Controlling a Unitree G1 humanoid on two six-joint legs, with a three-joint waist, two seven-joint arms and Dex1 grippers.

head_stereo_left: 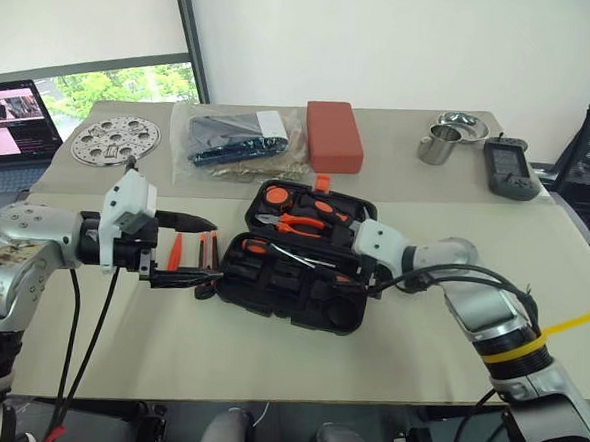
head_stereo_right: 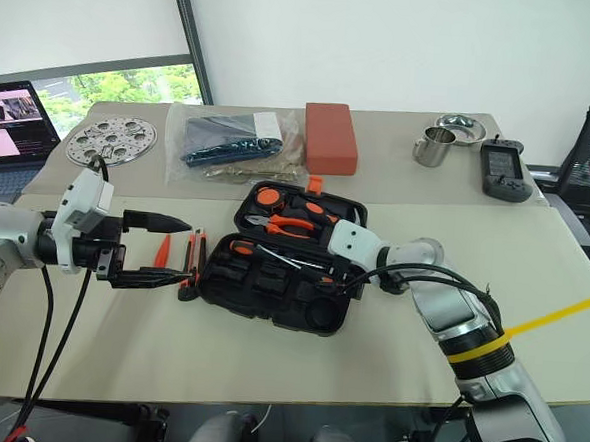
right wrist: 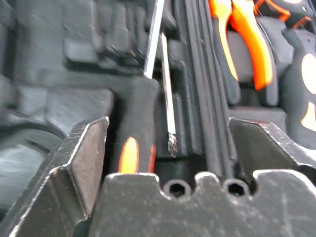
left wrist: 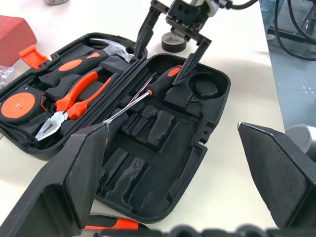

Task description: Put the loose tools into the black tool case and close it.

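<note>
So the black tool case (head_stereo_left: 297, 271) sits open flat in the middle of the table (head_stereo_left: 266, 365), hammer, pliers and tape measure already in its far half. Right gripper (left wrist: 170, 47) hangs over the case's near half with its fingers spread wide, holding nothing; a screwdriver (left wrist: 148, 94) lies loose in the tray right under it. Left gripper (head_stereo_left: 188, 250) hovers just off the case's left end, also spread and empty. A few loose tools (head_stereo_left: 198, 255) lie beside that same end, and a small tape roll (left wrist: 174, 43) sits just past the case.
</note>
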